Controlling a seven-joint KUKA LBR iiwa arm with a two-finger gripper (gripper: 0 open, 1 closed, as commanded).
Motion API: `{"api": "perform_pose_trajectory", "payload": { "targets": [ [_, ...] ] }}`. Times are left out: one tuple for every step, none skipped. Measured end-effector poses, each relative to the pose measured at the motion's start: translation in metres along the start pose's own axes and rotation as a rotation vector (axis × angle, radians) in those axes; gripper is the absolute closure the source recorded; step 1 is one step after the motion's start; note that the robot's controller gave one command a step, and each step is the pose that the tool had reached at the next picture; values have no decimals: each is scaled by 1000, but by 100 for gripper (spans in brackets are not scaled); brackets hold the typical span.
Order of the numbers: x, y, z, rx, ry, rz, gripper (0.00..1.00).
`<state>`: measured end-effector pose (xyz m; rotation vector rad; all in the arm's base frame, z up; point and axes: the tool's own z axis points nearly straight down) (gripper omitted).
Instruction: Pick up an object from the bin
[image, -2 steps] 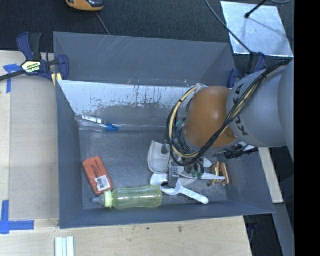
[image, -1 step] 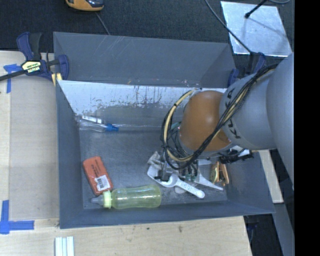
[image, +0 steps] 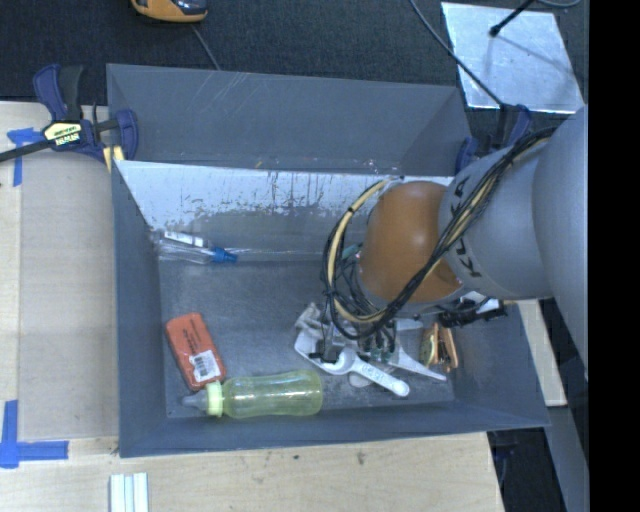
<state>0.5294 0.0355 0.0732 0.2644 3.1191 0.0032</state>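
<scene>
My gripper (image: 336, 343) is low in the bin's front right part, mostly covered by the arm's orange dome and cables. Right beneath and beside it lie white plastic pieces shaped like spoons (image: 378, 374), one handle pointing to the front right. A small brown and tan object (image: 441, 347) lies just right of the gripper, against the bin's right wall. I see nothing held between the jaws.
A translucent yellow-green bottle (image: 268, 394) lies on its side along the front wall, left of the gripper. An orange rectangular block with a white label (image: 192, 350) sits at the front left. A clear tube with a blue tip (image: 200, 246) rests at the back left.
</scene>
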Motion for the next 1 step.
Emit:
{"api": "perform_pose_trajectory", "payload": {
  "targets": [
    [39, -27, -131, 3, 9, -50, 100]
  ]
}}
